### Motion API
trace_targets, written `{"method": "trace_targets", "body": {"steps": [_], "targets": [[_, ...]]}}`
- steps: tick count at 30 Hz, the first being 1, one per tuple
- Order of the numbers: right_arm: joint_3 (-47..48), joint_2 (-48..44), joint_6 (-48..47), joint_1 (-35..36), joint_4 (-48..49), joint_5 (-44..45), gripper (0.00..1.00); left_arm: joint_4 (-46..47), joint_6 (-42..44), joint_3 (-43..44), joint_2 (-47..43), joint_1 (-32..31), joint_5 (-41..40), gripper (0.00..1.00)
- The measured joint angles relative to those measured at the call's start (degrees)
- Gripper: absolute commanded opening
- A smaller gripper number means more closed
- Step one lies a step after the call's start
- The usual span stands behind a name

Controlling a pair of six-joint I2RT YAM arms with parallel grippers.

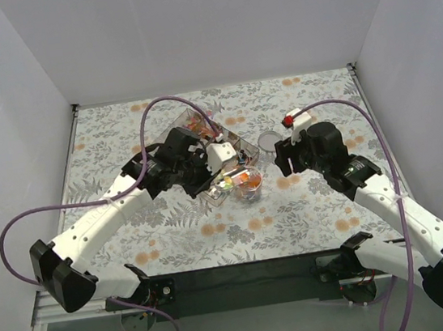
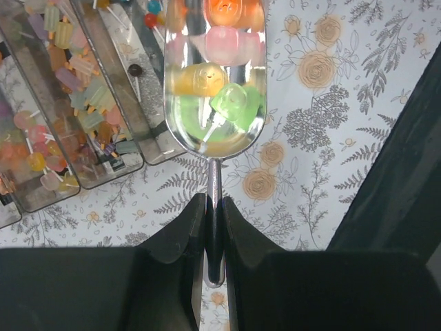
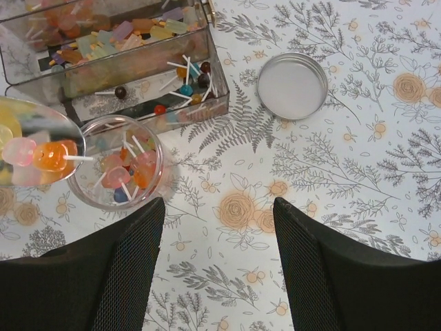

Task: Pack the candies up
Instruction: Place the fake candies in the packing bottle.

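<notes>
My left gripper (image 2: 214,200) is shut on the thin handle of a metal scoop (image 2: 215,131). The scoop carries several candies (image 2: 207,79) in green, yellow, pink and orange. From above, the scoop (image 1: 228,182) hangs just left of a small clear jar (image 1: 247,185). That jar (image 3: 117,162) holds several candies on white sticks, and the scoop's bowl (image 3: 34,148) shows at its left. My right gripper (image 3: 219,207) stands open over bare tablecloth, just right of the jar, with nothing between its fingers.
A clear compartment tray (image 3: 117,55) full of mixed sweets lies behind the jar; it also shows at the left wrist view's left (image 2: 76,103). A round metal lid (image 3: 292,85) lies flat to the tray's right. White walls enclose the flowered tablecloth (image 1: 174,237).
</notes>
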Motion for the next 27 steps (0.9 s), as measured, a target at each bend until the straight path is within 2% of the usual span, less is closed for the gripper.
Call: {"method": "trace_targets", "body": {"steps": [9,19,27], "targets": [[-2.08,-2.73,0.15,0.0,-1.18,0.94,0.71,-7.39,-3.34,5.42,5.09,-6.12,-6.73,0.0],[-3.74,-3.37,0.15,0.0,-1.68,0.98,0.71,-13.99,-5.53,15.56,13.53,-10.95,-15.17,0.0],[-5.14,-4.68,0.13,0.0,-1.68,1.05,0.71,-17.42,-6.62,17.57,17.99,-16.76,-23.52,0.0]]}}
